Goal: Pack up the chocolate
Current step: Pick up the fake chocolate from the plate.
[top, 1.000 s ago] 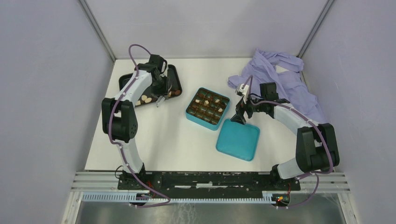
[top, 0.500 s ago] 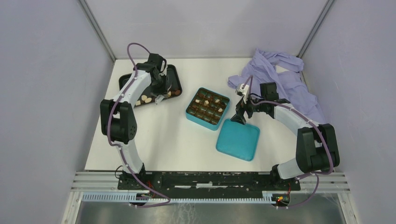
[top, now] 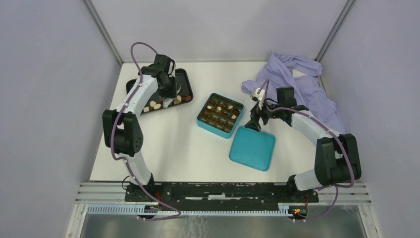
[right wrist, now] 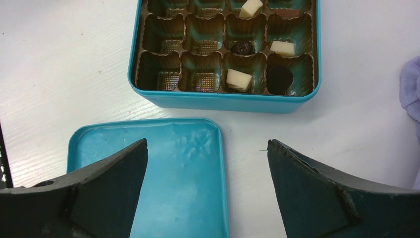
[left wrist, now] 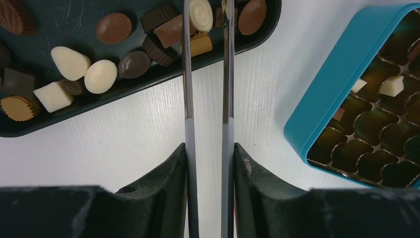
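Note:
Loose chocolate (left wrist: 100, 76) in dark, tan and cream pieces lies in the black tray (top: 183, 82) at the back left. My left gripper (left wrist: 209, 146) is shut on thin metal tongs (left wrist: 187, 89), and it hovers at the tray's near right corner (top: 168, 96). The tong tips reach in on either side of a round cream piece (left wrist: 201, 14); I cannot tell if they touch it. The teal box (top: 200, 121) with its brown grid insert holds a few pieces (right wrist: 237, 79). My right gripper (right wrist: 208, 144) stands open and empty above the far edge of the teal lid (right wrist: 163, 163).
The lid (top: 252, 148) lies flat, inside up, just in front of the box. A crumpled lavender cloth (top: 297, 79) fills the back right corner. Grey walls close in the white table on three sides.
My left arm has swung slightly left and back, carrying the tongs further over the tray. The right arm, box and lid have not moved.

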